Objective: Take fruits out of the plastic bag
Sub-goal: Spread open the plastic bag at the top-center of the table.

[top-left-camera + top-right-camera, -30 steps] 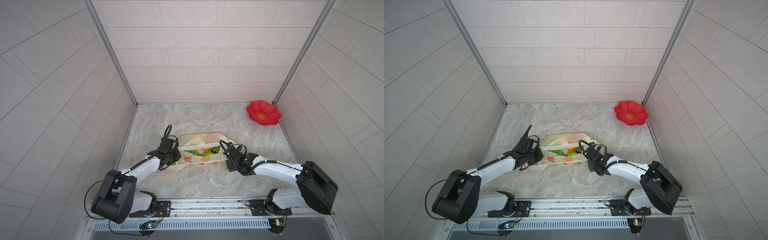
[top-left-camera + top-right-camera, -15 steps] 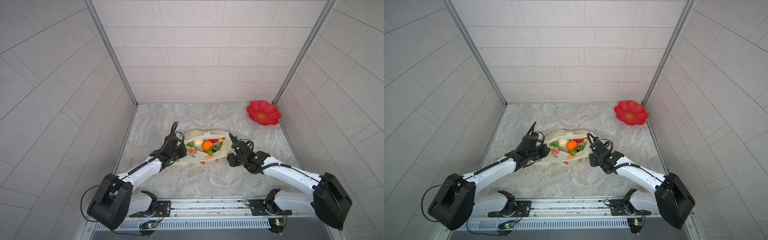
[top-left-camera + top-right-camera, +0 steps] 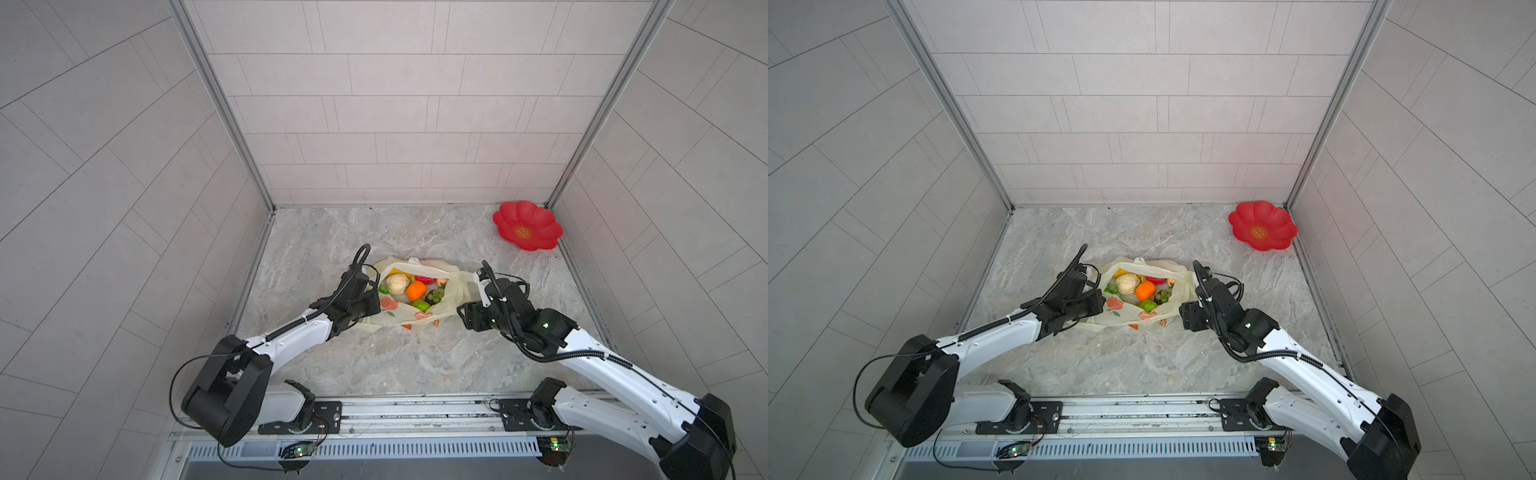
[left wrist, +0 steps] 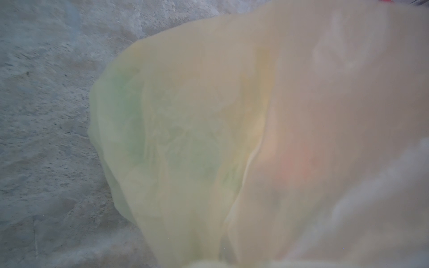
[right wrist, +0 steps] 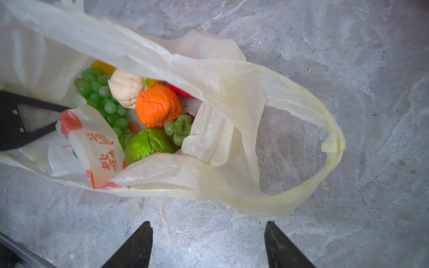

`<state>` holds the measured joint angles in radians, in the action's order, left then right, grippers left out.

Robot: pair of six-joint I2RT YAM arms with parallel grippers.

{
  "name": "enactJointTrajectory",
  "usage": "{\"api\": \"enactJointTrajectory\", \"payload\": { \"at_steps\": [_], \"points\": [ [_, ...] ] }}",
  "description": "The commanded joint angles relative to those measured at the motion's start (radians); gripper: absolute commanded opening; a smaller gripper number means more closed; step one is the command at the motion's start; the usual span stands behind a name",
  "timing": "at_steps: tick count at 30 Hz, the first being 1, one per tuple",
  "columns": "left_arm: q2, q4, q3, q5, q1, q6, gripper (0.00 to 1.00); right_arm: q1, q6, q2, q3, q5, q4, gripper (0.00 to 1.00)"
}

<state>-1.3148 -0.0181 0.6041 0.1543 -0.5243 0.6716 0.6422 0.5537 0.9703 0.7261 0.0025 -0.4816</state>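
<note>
Since a second ago the bag [image 5: 220, 81] has been released by the right gripper [image 5: 207, 232], which has been drawn back, and the bag's mouth has slackened wider. The jaws are now spread with nothing between them; the loose handle [image 5: 325, 130] lies just ahead, untouched. The left gripper [image 3: 371, 300] is pressed together, seemingly on the bag's near rim. All the fruits are inside, with the orange [image 5: 157, 105] topmost, beyond the handle. It is best approached from above through the mouth, with the film kept out of the jaws and the near rim kept pinned.

Pale tiled walls [image 3: 395, 104], metal corner posts [image 3: 221, 104], grey marbled floor [image 3: 374, 365], soft even light
</note>
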Motion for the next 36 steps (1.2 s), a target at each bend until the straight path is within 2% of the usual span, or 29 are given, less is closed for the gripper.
{"api": "enactJointTrajectory", "payload": {
  "at_steps": [1,4,8,12,16,18,21,23,26,29,32,34,36],
  "points": [
    [0.013,-0.029,0.022,-0.016,-0.028,-0.035,0.00,-0.003,0.130,0.132,0.070,0.048,0.066,0.74],
    [0.017,-0.029,0.015,-0.015,-0.054,-0.045,0.00,-0.008,0.159,0.261,0.146,0.100,0.044,0.72],
    [0.030,-0.024,0.002,-0.013,-0.074,-0.064,0.00,-0.034,0.190,0.363,0.174,0.128,0.089,0.72],
    [0.036,-0.022,-0.007,-0.003,-0.080,-0.080,0.00,-0.066,0.192,0.479,0.218,0.118,0.114,0.67],
    [0.043,-0.026,-0.011,-0.010,-0.081,-0.089,0.00,-0.083,0.174,0.584,0.285,0.107,0.129,0.50],
    [0.041,-0.033,-0.005,-0.033,-0.080,-0.092,0.00,-0.101,0.160,0.616,0.308,0.065,0.136,0.30],
    [0.023,-0.039,0.013,-0.049,-0.057,-0.087,0.00,-0.126,0.134,0.574,0.280,0.009,0.184,0.11],
    [0.018,-0.038,0.017,-0.040,-0.028,-0.087,0.00,-0.161,0.122,0.524,0.232,-0.072,0.238,0.04],
    [0.029,-0.048,0.001,-0.041,0.035,-0.087,0.00,-0.256,0.146,0.461,0.136,-0.260,0.347,0.01],
    [0.045,-0.028,-0.049,0.017,0.131,-0.062,0.00,-0.323,0.168,0.441,0.077,-0.372,0.421,0.00],
    [0.042,-0.015,-0.094,0.060,0.207,-0.040,0.00,-0.360,0.206,0.446,0.028,-0.428,0.493,0.00],
    [0.017,-0.033,-0.086,0.074,0.211,-0.056,0.01,-0.365,0.227,0.454,0.011,-0.442,0.528,0.00],
    [0.000,-0.032,-0.073,0.116,0.199,-0.069,0.07,-0.354,0.231,0.463,0.018,-0.441,0.533,0.00]
  ]
}}
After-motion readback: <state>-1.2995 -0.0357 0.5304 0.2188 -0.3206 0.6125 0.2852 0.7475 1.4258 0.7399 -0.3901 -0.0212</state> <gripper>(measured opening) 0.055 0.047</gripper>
